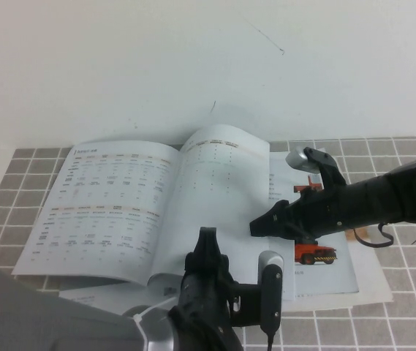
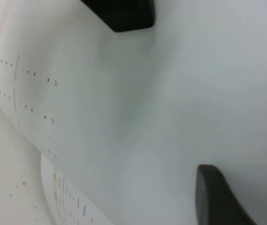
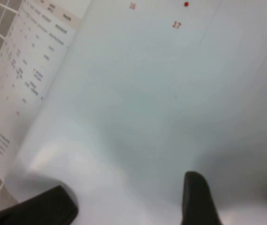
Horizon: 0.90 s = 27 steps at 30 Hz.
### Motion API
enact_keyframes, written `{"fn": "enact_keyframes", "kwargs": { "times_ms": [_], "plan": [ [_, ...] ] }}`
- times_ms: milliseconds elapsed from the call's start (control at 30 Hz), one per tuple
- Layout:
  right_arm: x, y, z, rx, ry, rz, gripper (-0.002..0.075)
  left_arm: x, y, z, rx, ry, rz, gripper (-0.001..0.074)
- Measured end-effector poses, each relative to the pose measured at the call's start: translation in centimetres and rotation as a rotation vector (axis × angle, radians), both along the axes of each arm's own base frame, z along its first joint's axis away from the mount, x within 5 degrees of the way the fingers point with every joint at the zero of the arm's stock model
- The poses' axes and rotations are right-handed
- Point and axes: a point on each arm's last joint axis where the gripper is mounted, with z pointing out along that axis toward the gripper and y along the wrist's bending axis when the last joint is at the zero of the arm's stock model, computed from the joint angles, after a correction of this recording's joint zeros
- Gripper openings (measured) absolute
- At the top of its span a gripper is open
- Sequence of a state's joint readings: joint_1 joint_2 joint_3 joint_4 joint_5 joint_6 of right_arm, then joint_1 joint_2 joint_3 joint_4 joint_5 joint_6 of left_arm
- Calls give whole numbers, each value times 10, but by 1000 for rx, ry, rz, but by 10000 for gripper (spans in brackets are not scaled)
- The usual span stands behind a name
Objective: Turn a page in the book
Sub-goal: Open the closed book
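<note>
Scene: an open book [image 1: 120,212] lies on a tiled table [image 1: 405,300], resting over loose sheets with a red truck [image 1: 316,254]; its right-hand page [image 1: 222,197] bows upward from the spine.

Left gripper: the left gripper [image 1: 237,281] sits at the near edge of the book, at the foot of the raised page; in its wrist view 2 dark fingertips [image 2: 124,14] stand well apart with glossy white paper filling the space between; partly open, not visibly clamped on the sheet; whether the page edge lies between the pads cannot be told.

Right gripper: the right gripper [image 1: 262,227] reaches in from the right, over the outer part of the right-hand page; its wrist view shows 2 fingertips [image 3: 196,199] spread wide just above the paper, nothing held.

Step in hand: likely catching the lifted page so it can be swung across the spine.

Doing it well: pinch 1 leaf only, near its free edge; close gently, since the glossy stock looks slippery and thin; carry the page in an arc over the spine rather than dragging it flat.

Risk: a crease or tear if the grip lands mid-page; the book sliding on the sheets beneath.
</note>
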State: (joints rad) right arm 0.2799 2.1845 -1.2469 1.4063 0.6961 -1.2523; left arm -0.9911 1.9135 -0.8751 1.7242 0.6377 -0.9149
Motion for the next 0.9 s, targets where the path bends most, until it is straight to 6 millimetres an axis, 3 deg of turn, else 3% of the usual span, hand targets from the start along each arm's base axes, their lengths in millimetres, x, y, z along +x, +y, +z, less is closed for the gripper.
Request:
{"fn": "enact_keyframes", "kwargs": {
  "times_ms": [100,233,433,700,900],
  "plan": [
    [0,0,-1,3,1,-3,375,0,0,-1,-21,1,22,101],
    [0,0,0,6,-1,-5,375,1,0,1,-55,-11,56,32],
    [-6,-2,16,-39,-59,68,375,2,-1,2,-96,-10,83,13],
    [-13,-24,89,-61,-185,74,375,3,0,3,-163,-14,143,8],
    [-21,-37,107,-144,-185,89,319,5,-2,26,-322,-32,211,5]
  ]
}}
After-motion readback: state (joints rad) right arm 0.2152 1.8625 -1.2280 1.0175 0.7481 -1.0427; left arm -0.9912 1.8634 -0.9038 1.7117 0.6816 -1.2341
